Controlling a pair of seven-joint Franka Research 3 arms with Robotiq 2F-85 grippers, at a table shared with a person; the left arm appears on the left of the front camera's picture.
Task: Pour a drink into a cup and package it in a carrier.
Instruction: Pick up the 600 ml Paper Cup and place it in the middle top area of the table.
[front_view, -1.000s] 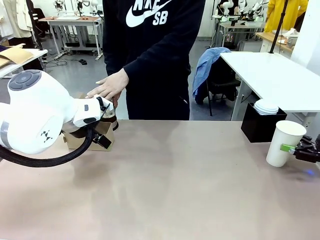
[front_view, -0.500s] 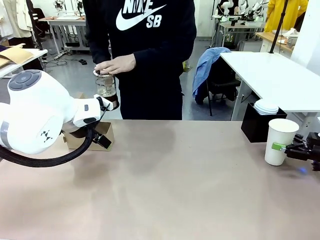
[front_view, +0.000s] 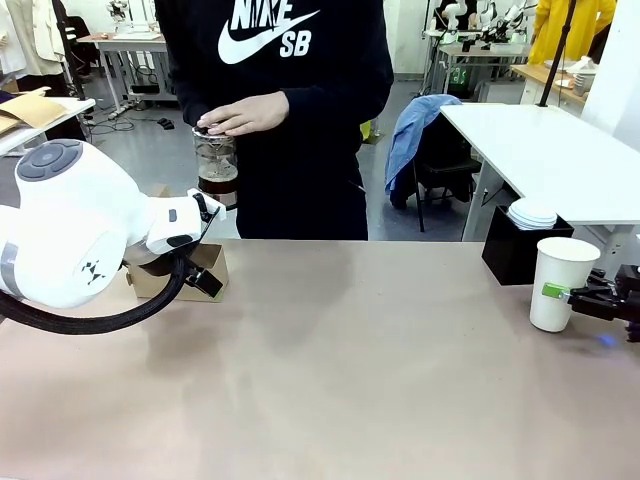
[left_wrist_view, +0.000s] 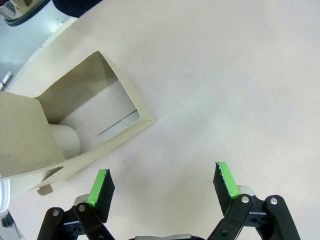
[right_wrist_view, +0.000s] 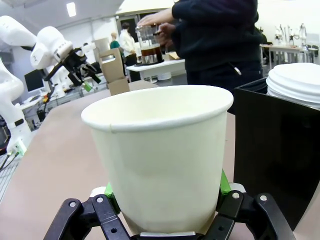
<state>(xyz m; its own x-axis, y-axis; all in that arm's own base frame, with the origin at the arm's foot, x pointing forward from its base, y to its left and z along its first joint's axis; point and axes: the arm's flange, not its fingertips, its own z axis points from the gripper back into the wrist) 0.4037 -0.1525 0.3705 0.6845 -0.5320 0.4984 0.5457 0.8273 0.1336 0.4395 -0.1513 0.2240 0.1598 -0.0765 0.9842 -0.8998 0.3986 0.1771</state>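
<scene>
**Closing on the cup while the jar goes up**

Two things have changed in the last second. The right hand (front_view: 560, 294), which stood open around the cup (front_view: 565, 268), is now clenched on it, a green pad pressed to each side of its lower wall. The cup was leaning a moment ago and now stands upright at the right end of the table (front_view: 380, 370), just beside the black box (front_view: 515, 255) that holds a stack of white lids (front_view: 532, 212). It has no lid on. From the right wrist view we cannot see down to its bottom, so we can only suppose it is empty.

At the far side, the person's hand (front_view: 245, 115) has lifted the glass jar (front_view: 216, 160) from beside the carrier (left_wrist_view: 75, 95) and holds it by the top at waist height. The drink (front_view: 217, 184) shows as a dark band low in the jar.

The left hand (left_wrist_view: 162, 182) has not moved. Its jaws stand wide and grip nothing, and it hangs over bare table just beside the carrier's open side.

We judge that the cup is now steadied for filling and that the pour has not begun, since jar and cup are well apart. Packing the cup into the carrier is left to do.
</scene>
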